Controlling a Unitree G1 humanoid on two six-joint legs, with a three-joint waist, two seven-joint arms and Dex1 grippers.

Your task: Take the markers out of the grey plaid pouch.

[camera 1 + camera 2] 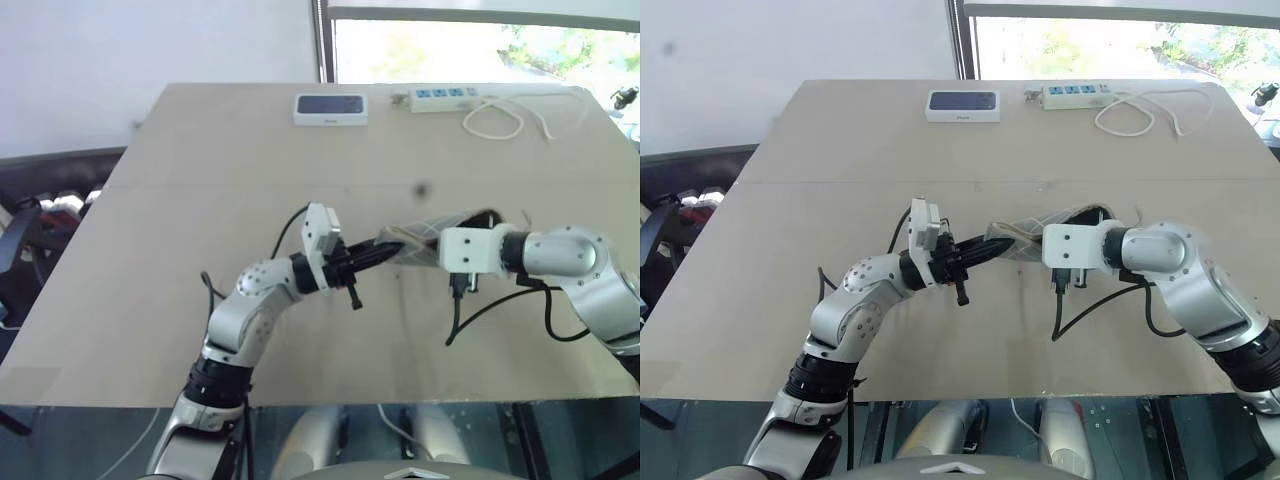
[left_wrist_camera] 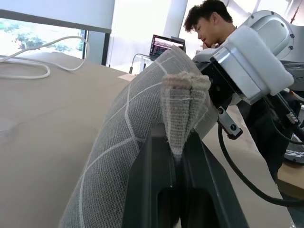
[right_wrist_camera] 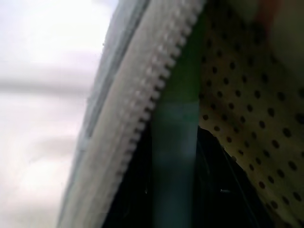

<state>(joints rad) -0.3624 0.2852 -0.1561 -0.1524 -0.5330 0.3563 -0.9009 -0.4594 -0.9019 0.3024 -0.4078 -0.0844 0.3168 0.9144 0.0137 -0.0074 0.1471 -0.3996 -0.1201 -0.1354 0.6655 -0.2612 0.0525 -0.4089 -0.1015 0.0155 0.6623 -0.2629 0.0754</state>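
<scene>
Pouch point(image 1: 425, 232) hangs between both grippers above the table point(image 1: 200, 200); left gripper point(image 2: 178, 147) pinches its end, right gripper point(image 1: 420, 243) reaches inside at a green marker point(image 3: 175, 142), grip unclear. Beyond lie a white-framed device point(image 1: 331, 108) and power strip point(image 1: 441, 97).

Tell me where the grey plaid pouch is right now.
The grey plaid pouch is held above the middle of the table, between the two grippers: the left gripper pinches one end, and the right gripper is at its open zipper side.
</scene>
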